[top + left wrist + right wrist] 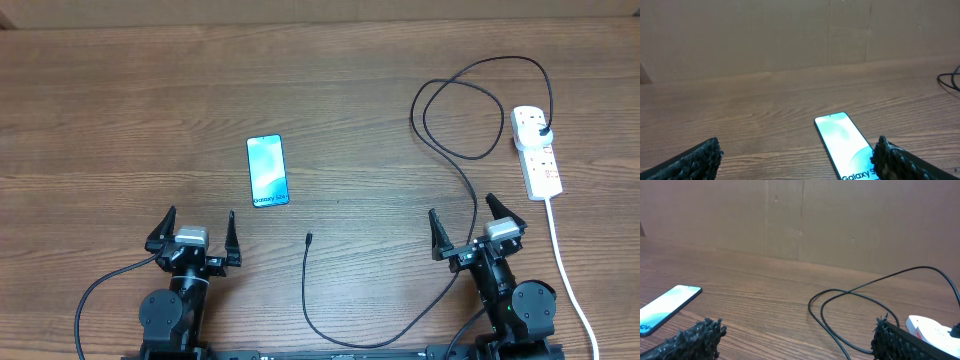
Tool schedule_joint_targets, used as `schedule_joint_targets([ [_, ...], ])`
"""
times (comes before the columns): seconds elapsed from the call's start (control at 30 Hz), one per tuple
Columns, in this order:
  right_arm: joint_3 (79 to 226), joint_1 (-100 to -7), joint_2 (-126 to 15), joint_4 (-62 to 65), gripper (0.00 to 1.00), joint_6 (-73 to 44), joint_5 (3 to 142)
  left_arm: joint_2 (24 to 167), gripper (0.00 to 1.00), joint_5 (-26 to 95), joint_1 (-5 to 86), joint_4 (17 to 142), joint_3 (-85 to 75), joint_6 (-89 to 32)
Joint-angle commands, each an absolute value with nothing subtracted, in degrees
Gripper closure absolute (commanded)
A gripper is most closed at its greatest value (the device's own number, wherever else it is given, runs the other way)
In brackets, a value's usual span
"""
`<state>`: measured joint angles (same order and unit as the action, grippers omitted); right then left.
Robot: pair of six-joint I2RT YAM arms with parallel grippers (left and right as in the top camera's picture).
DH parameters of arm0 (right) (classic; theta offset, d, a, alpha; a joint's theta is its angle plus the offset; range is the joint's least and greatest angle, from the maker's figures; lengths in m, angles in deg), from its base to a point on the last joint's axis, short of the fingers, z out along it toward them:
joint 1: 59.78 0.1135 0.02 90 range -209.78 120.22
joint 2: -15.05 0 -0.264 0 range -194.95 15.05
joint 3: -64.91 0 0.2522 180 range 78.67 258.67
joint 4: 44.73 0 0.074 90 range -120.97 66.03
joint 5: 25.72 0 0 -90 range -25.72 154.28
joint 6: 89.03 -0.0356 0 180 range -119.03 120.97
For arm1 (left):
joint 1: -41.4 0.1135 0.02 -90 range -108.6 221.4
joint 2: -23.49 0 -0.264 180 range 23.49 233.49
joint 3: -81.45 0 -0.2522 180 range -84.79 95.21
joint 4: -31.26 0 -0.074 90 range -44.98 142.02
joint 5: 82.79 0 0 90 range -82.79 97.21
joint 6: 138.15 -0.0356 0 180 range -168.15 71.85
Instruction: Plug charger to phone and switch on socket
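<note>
Pickup came first: my left gripper (pixel 198 228) and right gripper (pixel 462 220) gaped empty (plug already in the socket (pixel 537 152)); next I needed a fine pinch on the charger (pixel 309 239) tip.

Before me the phone (pixel 267 171) lies flat, screen lit. My charger (pixel 305 270) loops from the white socket (pixel 536 150) far right, tip loose.

Matt wood-grain bench (pixel 120 100), glossy-screened phone (pixel 266 170), smooth white plastic socket (pixel 537 152).
Charger (pixel 304 280) is thin matt black cable; end effector pads (pixel 695 162) look rough, black and pitted; wall (pixel 790 35) looks like matt brown cardboard.
</note>
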<state>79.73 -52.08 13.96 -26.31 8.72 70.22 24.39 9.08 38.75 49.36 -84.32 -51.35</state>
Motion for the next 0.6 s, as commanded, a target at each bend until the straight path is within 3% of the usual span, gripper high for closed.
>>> schedule_joint_targets([
  [0.0,79.1,-51.8,13.8,-26.6,0.00,9.0,69.7,24.5,0.00,9.1,38.5,49.4,-84.5,-52.2],
  [0.57,79.1,-51.8,14.9,-26.6,0.00,9.0,69.7,24.5,0.00,9.1,38.5,49.4,-84.5,-52.2],
])
